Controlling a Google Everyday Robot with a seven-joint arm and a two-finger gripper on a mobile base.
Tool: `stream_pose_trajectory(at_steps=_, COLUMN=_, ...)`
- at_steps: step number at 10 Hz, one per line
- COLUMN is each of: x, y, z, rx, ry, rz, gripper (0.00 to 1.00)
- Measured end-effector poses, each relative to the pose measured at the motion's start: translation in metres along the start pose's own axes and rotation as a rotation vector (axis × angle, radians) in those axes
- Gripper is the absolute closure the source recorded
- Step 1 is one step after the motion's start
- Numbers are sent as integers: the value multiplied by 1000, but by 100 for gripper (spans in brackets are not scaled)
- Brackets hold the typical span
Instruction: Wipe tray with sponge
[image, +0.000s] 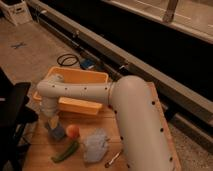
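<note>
Here, fingers (51, 123) tight on sponge (58, 133)

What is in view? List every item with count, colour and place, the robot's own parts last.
tray: one, yellow-orange, back of the table.
sponge: one, blue-grey, in front of the tray, under the gripper.
round fruit: one, orange, beside the sponge.
long vegetable: one, green, in front of the fruit.
cloth: one, pale blue, beside the vegetable.
small utensil: one, metallic, near the table's front edge.
table: one, wooden, under all these.
cable coil: one, black, on the floor beyond.
arm: one, white, crossing the tray.
gripper: one, grey, closed on the sponge.
</note>
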Motion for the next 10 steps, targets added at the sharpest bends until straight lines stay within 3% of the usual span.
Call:
stream_pose_trajectory(at_steps=3, x=-22, y=6, z=-57, rx=43, ry=110, rz=22, gripper=100)
stream_pose_trajectory(at_steps=5, x=-18, y=18, z=-73, rx=52, ry=160, rz=58, gripper=100)
stream_pose_trajectory(at_steps=8, x=13, y=52, z=-107, rx=80, ry=234, rz=157, gripper=100)
stream_pose_trajectory(at_steps=10, x=39, y=67, z=-140, rx=105, ry=292, rz=225, gripper=100)
